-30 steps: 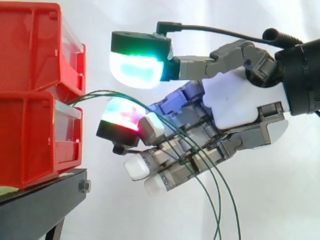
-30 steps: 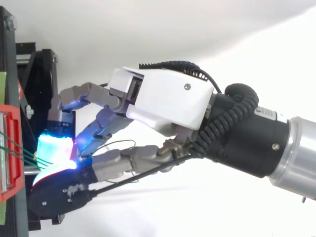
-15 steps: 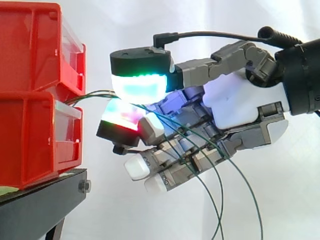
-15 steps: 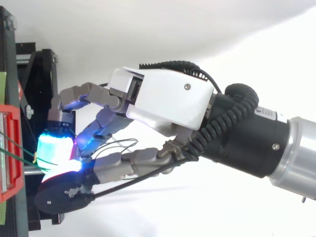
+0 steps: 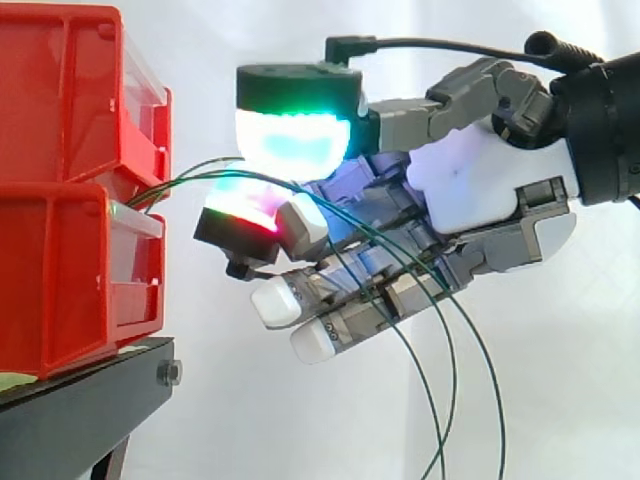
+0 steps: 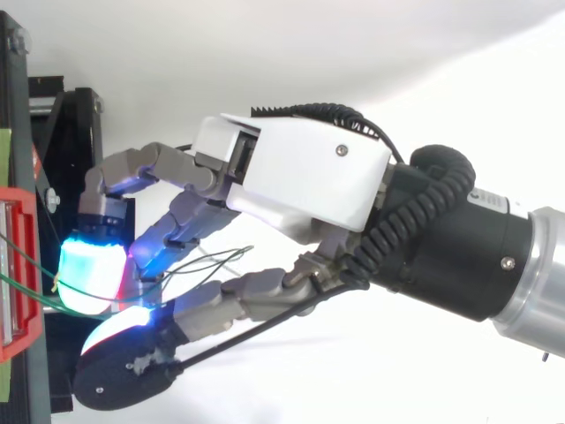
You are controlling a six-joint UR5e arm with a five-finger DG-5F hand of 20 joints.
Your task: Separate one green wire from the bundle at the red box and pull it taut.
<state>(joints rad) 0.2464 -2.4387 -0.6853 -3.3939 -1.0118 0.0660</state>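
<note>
your hand [image 5: 470, 190] sits just beside the red box [image 5: 70, 280], thumb set against a finger so that the two glowing pads [image 5: 292, 145] press together over the wiring. from above, one green wire [image 6: 31, 287] runs out of the box straight into that pinch, so i judge you are gripping it. the bundle [image 5: 165, 187] leaves the box where the upper bin meets the lower and arcs across to the pads. it then drapes over the curled lower fingers [image 5: 300, 300] and hangs off the bottom of the side view. nothing is taut yet; the held strand bows upward.

the main risk is that the pinch holds more than one strand. the wires lie very close at the pads and i cannot tell them apart there, so a pull may drag the whole bundle. the loose lengths over the curled fingers may also snag and come along. if the pads grip lightly, the wire can slide out as tension rises. pull hard and you may tug it out of the box, or shift the box on its black stand [image 5: 80, 390].
</note>
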